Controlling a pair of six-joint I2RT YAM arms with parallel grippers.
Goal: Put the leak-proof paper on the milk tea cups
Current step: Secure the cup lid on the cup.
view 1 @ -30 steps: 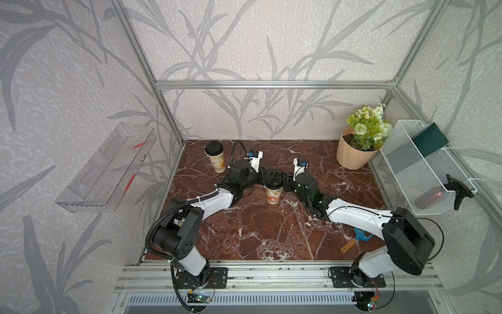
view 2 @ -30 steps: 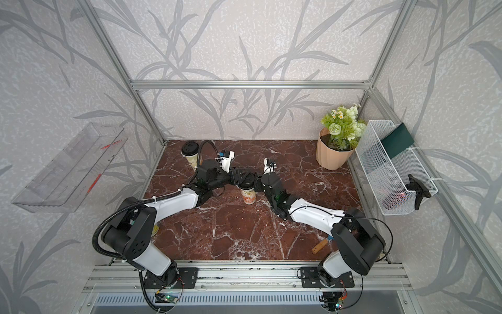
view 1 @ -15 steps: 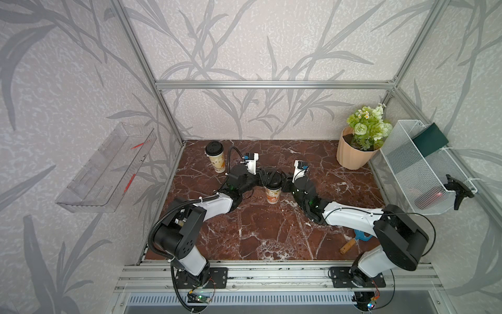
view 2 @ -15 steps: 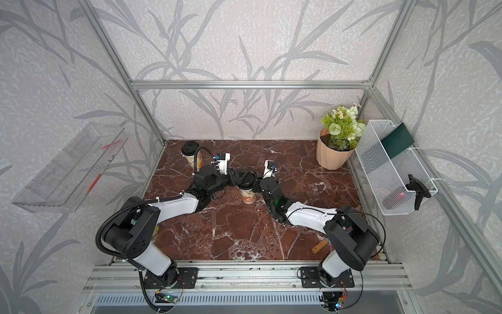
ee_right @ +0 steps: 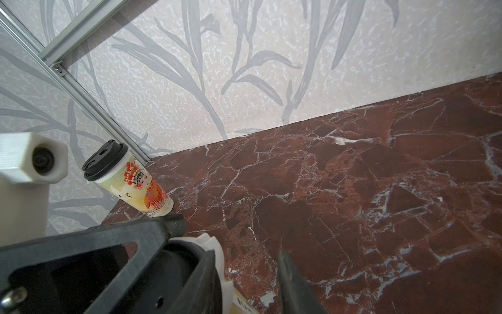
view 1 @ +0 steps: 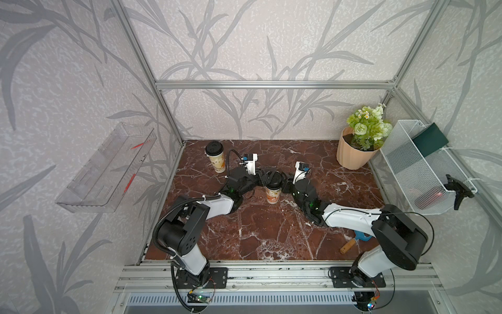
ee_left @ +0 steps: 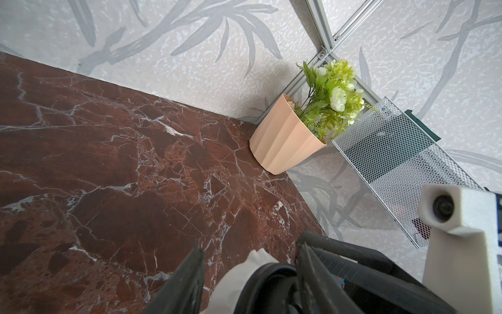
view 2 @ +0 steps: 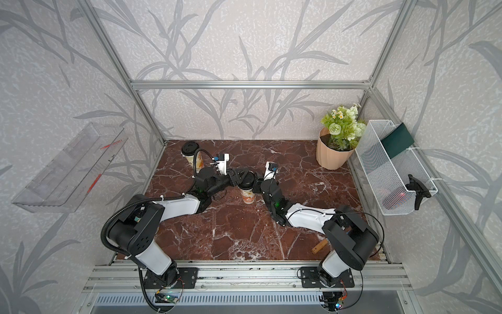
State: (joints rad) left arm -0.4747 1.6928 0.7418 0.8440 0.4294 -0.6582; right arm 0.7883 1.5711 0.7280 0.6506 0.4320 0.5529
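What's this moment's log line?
centre cup: lidded | left gripper: straddles lid, grip unclear | right gripper: part shut at lid | far cup: lidded

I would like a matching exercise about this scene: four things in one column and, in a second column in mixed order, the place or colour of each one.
Things:
1. flower pot
2. wire basket
3. clear tray
4. table

Places or colours:
A. hangs on the left wall
B. dark red with pale veins
C. stands in the far right corner of the table
D. hangs on the right wall

Pairs: 1-C, 2-D, 3-A, 4-B.
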